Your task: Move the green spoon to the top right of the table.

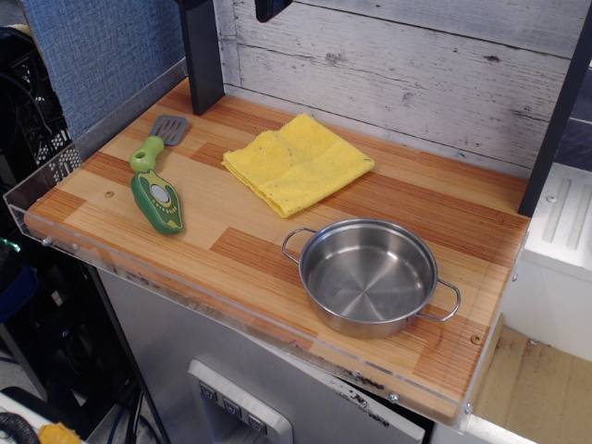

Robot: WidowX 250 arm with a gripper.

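Note:
The green spoon [155,143] lies at the far left of the table [462,217]. Its lime-green handle points toward the front and its flat grey slotted head toward the back. A dark part at the top edge is probably my gripper [273,7]. It hangs high above the back of the table, well away from the spoon. Its fingers are cut off by the frame, so I cannot tell whether it is open or shut.
A dark green avocado-shaped toy [157,201] with a white centre lies just in front of the spoon's handle. A folded yellow cloth [296,162] lies at the back middle. A steel pot [370,273] with two handles stands front right. A black post [202,55] stands at the back left.

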